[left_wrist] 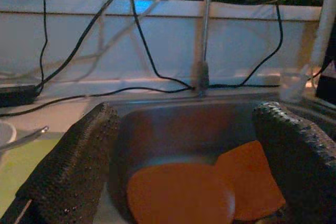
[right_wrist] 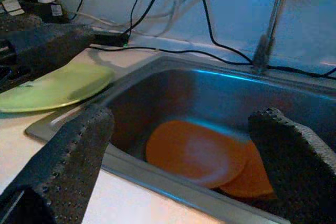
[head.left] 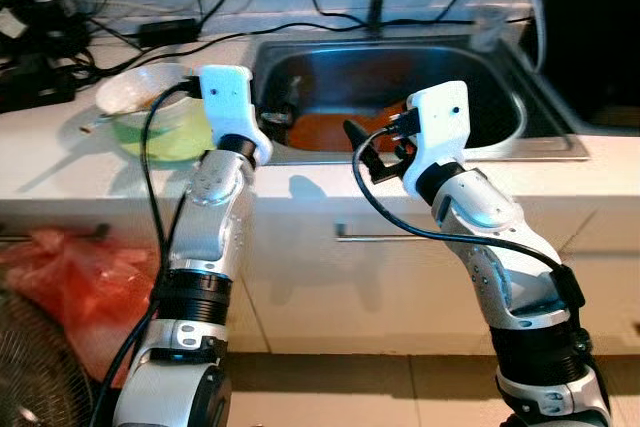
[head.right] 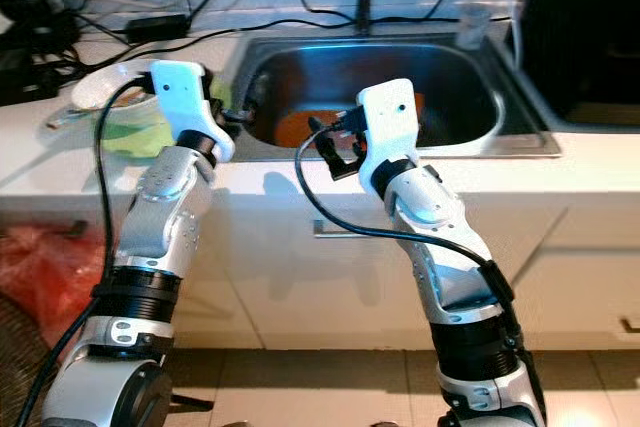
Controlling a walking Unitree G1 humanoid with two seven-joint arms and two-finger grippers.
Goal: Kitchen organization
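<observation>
Left wrist view: left gripper (left_wrist: 184, 166) spread, empty | right gripper (right_wrist: 178, 156) spread, empty | orange plates (right_wrist: 197, 153) in sink (head.left: 505, 97) just beyond both | progress: nothing grasped, plates still to lift out

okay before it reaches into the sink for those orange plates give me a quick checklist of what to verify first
1. Left gripper fingers apart: ok, they stand wide with nothing between them.
2. Right gripper fingers apart: ok, open and not holding anything.
3. Orange plates in reach: ok, two overlapping pieces lie on the floor of the sink, ahead of both grippers.
4. Faucet out of the path: ok, it stands at the back rim.
5. Green plate and white bowl on the counter beside the left arm: cannot tell how near the arm passes them.
6. Cables out of the sink: ok, they run behind it.
</observation>
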